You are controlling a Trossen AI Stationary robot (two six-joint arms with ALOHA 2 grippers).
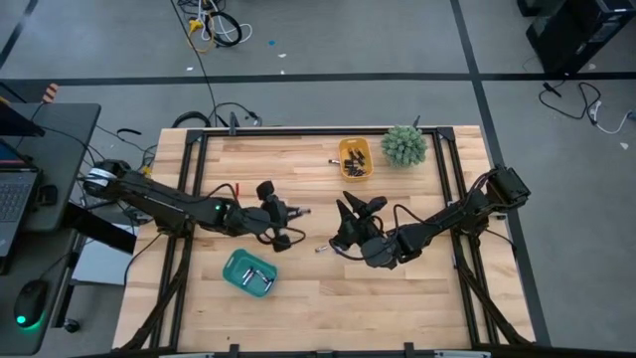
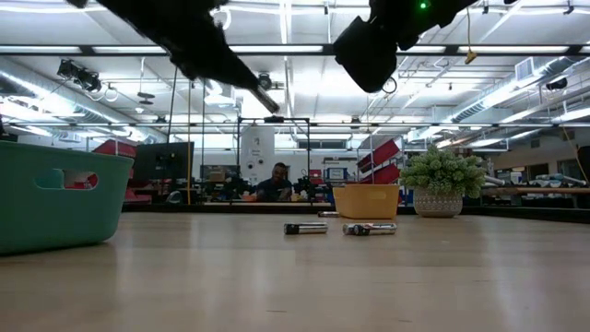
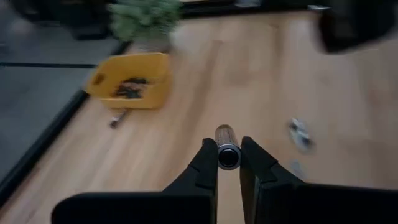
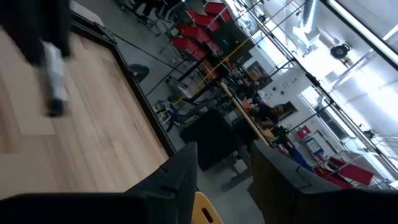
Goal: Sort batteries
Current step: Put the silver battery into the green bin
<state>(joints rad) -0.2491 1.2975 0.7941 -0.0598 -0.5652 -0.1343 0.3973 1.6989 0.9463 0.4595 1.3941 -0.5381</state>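
My left gripper point(image 1: 294, 211) is over the middle of the table, shut on a silvery battery point(image 3: 226, 149) that also shows in the high view point(image 1: 301, 211). Facing it from the right, my right gripper point(image 1: 356, 209) is open with nothing between its fingers point(image 4: 180, 177). Both are well above the tabletop. Two loose batteries point(image 2: 305, 228) point(image 2: 370, 229) lie on their sides on the wood below. A yellow tray point(image 1: 355, 159) at the far side holds several dark batteries. A teal tray point(image 1: 248, 271) stands at the near left. My left gripper pinches the battery between its two fingertips point(image 3: 208, 163) by its rear end point(image 3: 228, 158). The battery lies along the fingers and sticks out ahead of them. The fingers slant down toward the table's right. The battery is lifted clear of the table.
A small potted plant point(image 1: 404, 146) stands right of the yellow tray at the far edge. Another battery point(image 3: 118, 117) lies on the wood beside the yellow tray. Black frame rails point(image 1: 189, 199) run along the table's left and right sides. A person sits far behind the table point(image 2: 277, 182).
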